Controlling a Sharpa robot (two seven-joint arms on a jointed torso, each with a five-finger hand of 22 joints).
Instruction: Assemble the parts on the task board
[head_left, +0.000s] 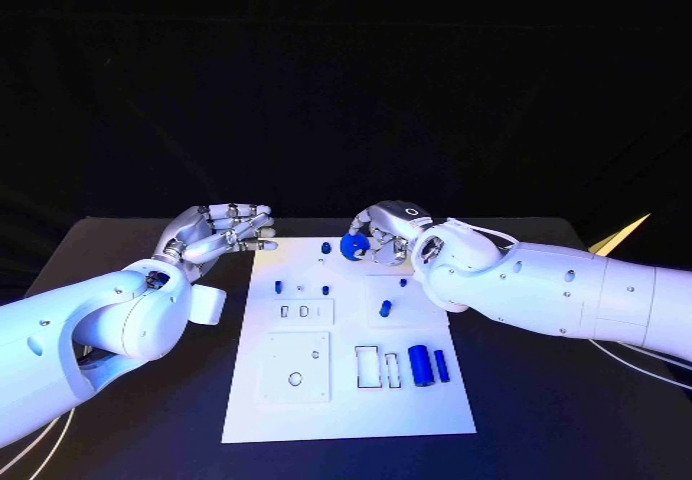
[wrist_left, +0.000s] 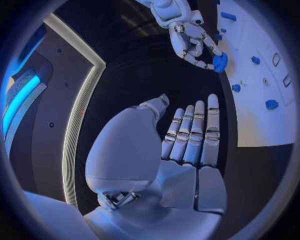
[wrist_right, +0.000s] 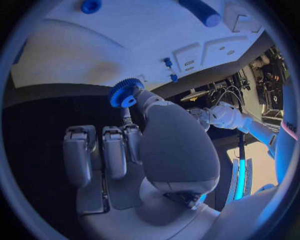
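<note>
At the task board's (head_left: 346, 420) 12 o'clock edge, the right hand (head_left: 387, 232) pinches 1 blue gear (head_left: 353, 250) that may slip from so light a hold, while the left hand (head_left: 219, 232) at 10 o'clock holds nothing, its fingers (head_left: 254, 240) loosely curled.

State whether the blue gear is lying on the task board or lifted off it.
Lifted off. The right hand pinches the blue gear at its fingertips, above the far edge of the task board.

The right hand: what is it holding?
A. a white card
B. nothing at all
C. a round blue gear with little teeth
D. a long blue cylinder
C. The right hand pinches a blue gear with a toothed rim between its fingertips, above the far end of the task board. The long blue cylinder lies untouched on the board.
</note>
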